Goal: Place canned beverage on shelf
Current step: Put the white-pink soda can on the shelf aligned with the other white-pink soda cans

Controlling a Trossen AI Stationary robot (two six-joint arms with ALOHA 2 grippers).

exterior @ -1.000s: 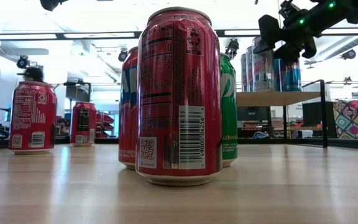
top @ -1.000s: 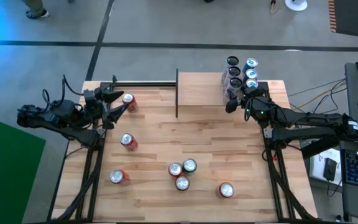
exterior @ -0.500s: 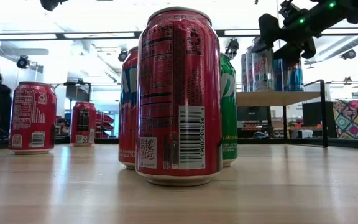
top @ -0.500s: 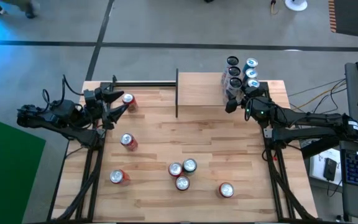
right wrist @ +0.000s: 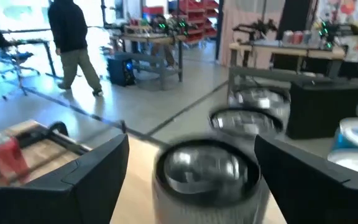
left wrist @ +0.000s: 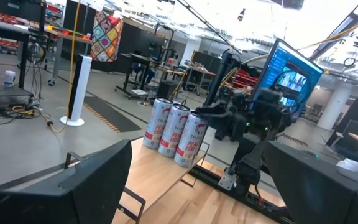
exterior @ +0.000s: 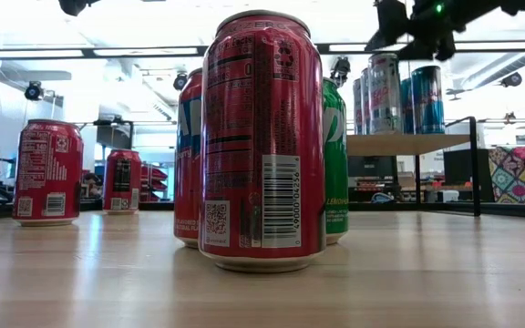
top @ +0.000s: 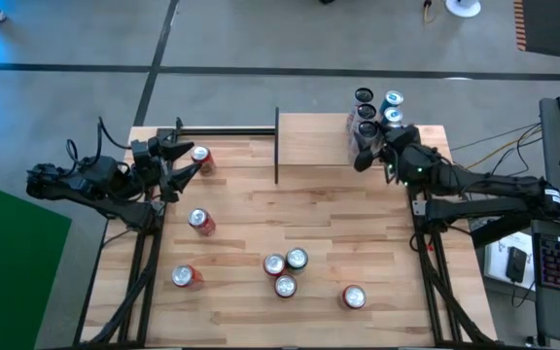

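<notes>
**Can let go on the shelf, right arm lifting clear**

Over the last second the right gripper point(top: 370, 151) spread its fingers and rose; it now hangs, fingers apart and empty, above the silver can point(top: 362, 145) it released. That can stands upright on the shelf point(top: 314, 146) at the near end of the cluster, at about one o'clock on the tabletop point(top: 358, 233). This placement looks finished. The left gripper point(top: 185, 163) waits at ten o'clock, fingers apart, beside a red can point(top: 201, 157); six other red or green cans remain below.
</notes>
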